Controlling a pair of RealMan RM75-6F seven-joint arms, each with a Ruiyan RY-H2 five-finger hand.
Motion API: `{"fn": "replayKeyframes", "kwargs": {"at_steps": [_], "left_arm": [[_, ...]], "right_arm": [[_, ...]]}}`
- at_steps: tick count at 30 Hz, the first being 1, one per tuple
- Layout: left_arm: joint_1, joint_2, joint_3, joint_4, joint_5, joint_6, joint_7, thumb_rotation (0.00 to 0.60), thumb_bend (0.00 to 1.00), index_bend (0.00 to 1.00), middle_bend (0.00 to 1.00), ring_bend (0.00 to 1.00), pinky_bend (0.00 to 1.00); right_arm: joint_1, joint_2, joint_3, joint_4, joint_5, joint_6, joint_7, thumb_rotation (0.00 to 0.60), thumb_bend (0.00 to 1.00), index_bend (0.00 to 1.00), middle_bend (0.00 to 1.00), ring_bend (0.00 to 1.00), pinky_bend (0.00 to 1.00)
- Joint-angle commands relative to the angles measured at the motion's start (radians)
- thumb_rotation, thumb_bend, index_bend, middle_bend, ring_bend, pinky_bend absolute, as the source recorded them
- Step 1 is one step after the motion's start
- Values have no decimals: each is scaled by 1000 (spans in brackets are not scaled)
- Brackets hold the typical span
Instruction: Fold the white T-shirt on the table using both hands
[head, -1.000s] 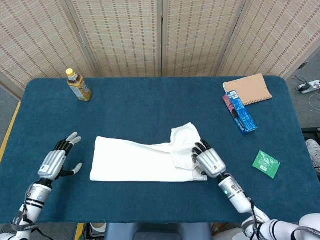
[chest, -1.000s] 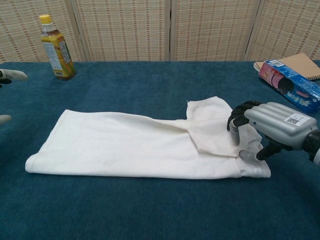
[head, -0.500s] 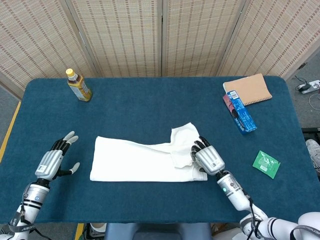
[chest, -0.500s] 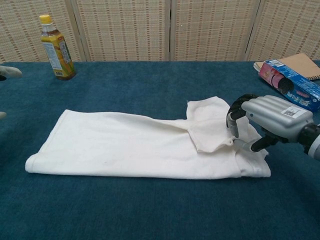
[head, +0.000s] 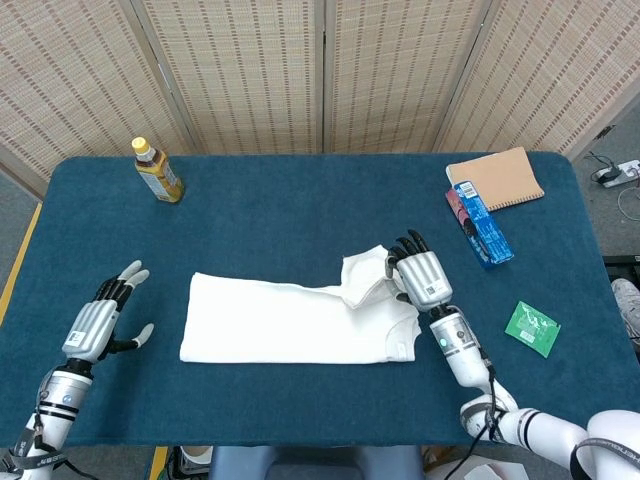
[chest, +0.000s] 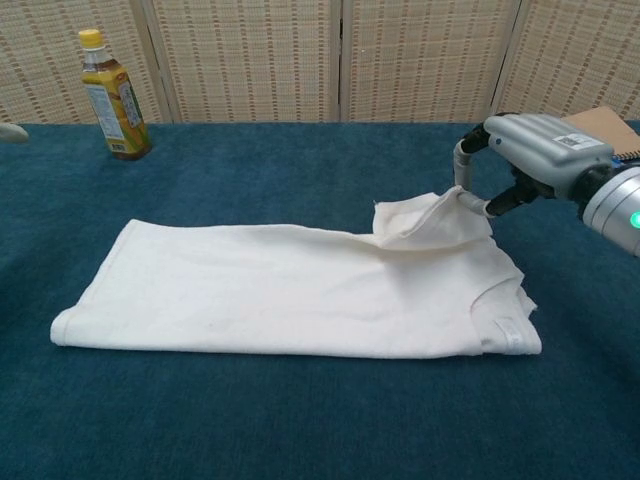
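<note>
Robot body: two arms, each ending in a metal hand.
Left hand (head: 92, 325): silver ribbed back, black fingers, pale tips. Right hand (head: 420, 275): silver shell, black fingers, small white label sticker; silver-white wrist with a green light; white forearm casing with black cable.

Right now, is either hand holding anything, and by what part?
The right hand pinches the white T-shirt by its sleeve flap; the left hand holds nothing.

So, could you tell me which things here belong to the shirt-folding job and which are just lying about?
Part of the job:
white T-shirt
right hand, pinching the shirt's sleeve
left hand, open beside the shirt

Just lying about:
drink bottle
brown notebook
blue box
green packet
</note>
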Motion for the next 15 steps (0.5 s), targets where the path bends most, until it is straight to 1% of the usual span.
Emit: {"fn": "replayKeyframes", "kwargs": {"at_steps": [1,9,15], "left_arm": [[4,2,2,0,2,4,-3,600,352,31,0,0,13],[15,5,5,5,7,14,-14,600,351,35,0,0,13],[19,8,5,9,8,15,-19,600,351,36,0,0,13]], "right_arm": [[36,-31,29,54,42,-38,-26,600,450,667,385,190,79],[93,-102,65,178,101,-85,-25,600,451,669,385,190,79],[133,-152,91,272,130,-96,-25,600,451,668,385,190,79]]}}
